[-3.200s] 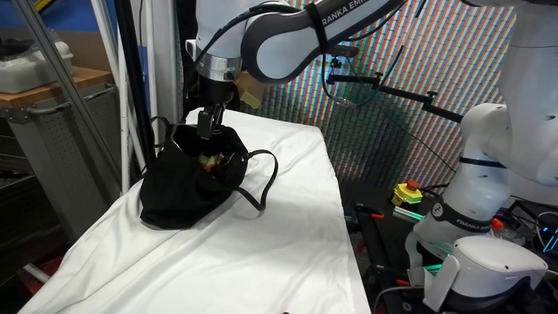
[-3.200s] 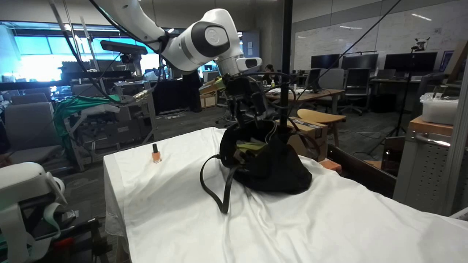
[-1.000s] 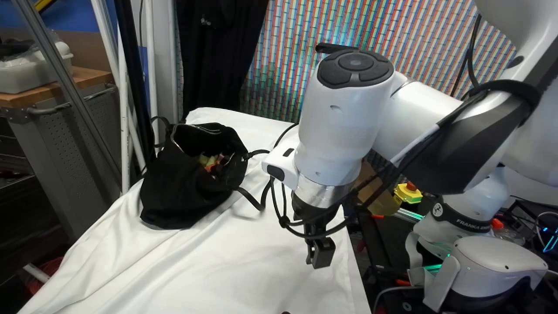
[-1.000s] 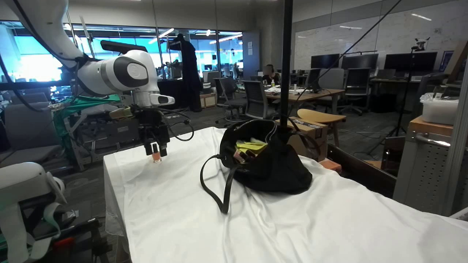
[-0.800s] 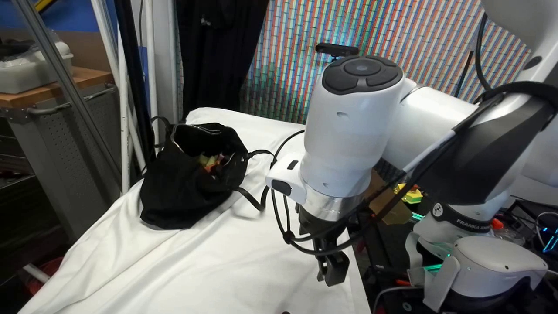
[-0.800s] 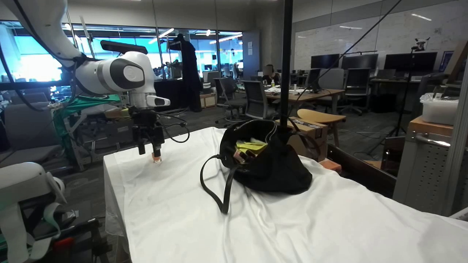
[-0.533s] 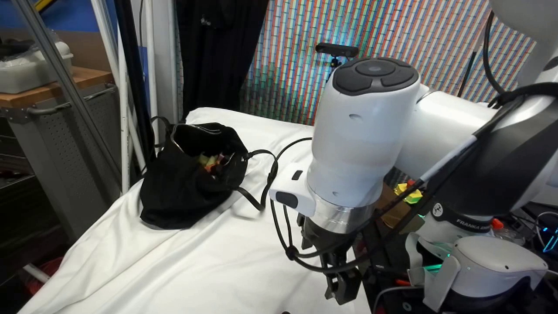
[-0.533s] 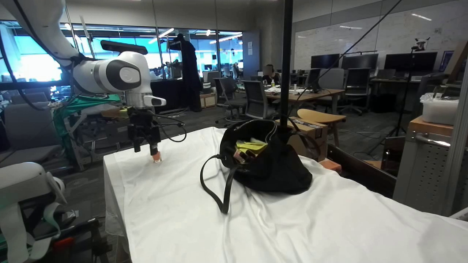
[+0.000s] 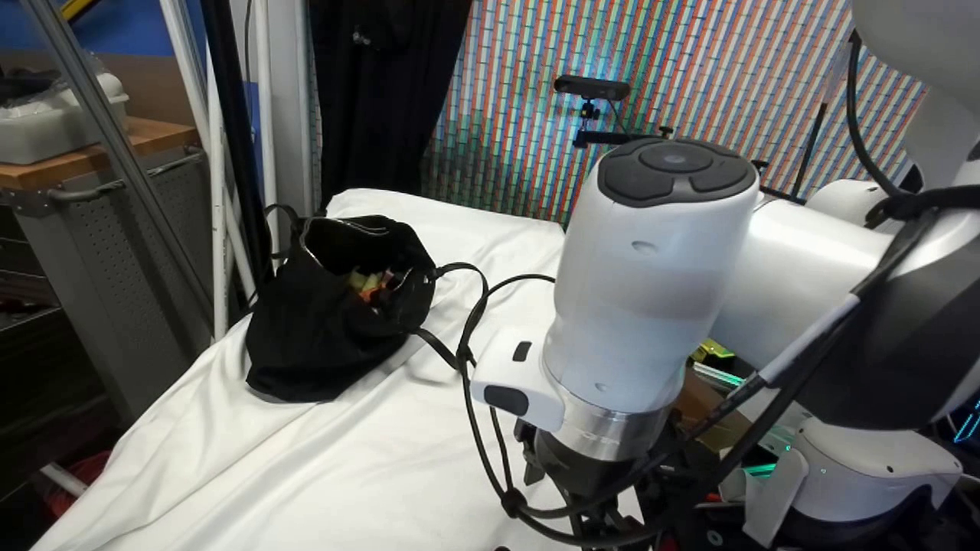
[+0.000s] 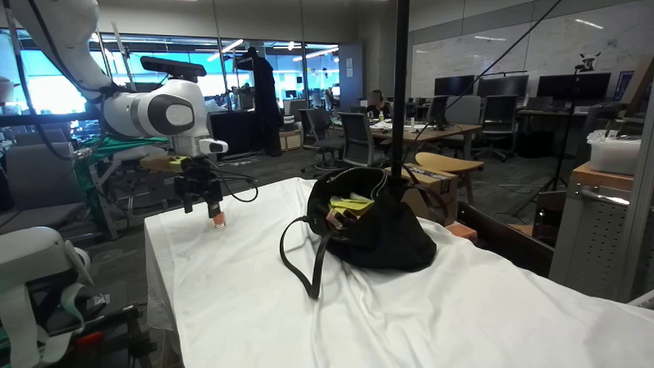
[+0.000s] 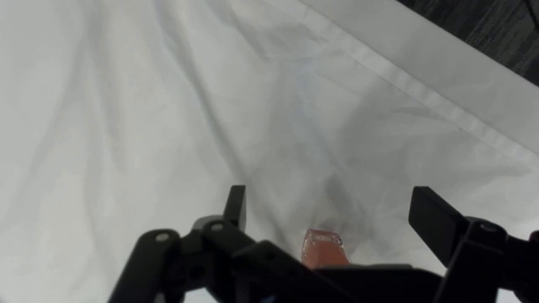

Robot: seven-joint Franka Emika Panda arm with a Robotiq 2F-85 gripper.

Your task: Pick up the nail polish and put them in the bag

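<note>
Two fingers (image 11: 438,225) stand wide apart on the gripper (image 11: 328,206); nothing held. One orange-pink bottle of nail polish (image 11: 322,252) stands by the fingertips: wrist view puts it midway across the gap but on the gripper-body side of the tips, upper part hidden. In an exterior view a finger (image 10: 213,210) covers the cap; depth is poor there, so contact cannot be told.

Main risk (my judgement): lowering with that offset could land the gripper body on the cap and topple the bottle. Closing from here would likely miss, or nip one edge and spin it away. Contributing: white cloth (image 11: 126,126) under the gripper is creased, footing uneven; its hem (image 11: 429,97) runs near the bottle, floor (image 11: 488,29) beyond, so a toppled bottle might roll off.

Farther out: slack handle (image 10: 319,263) lies on the gripper's side of the bag (image 10: 393,240). A low carry could hook it and drag the bag.

Farthest, well apart from the gripper: the bag's mouth, with small bottles (image 10: 337,219) already inside. Soft wall may sag; released early or off-centre, a bottle could glance off the rim onto the cloth.
</note>
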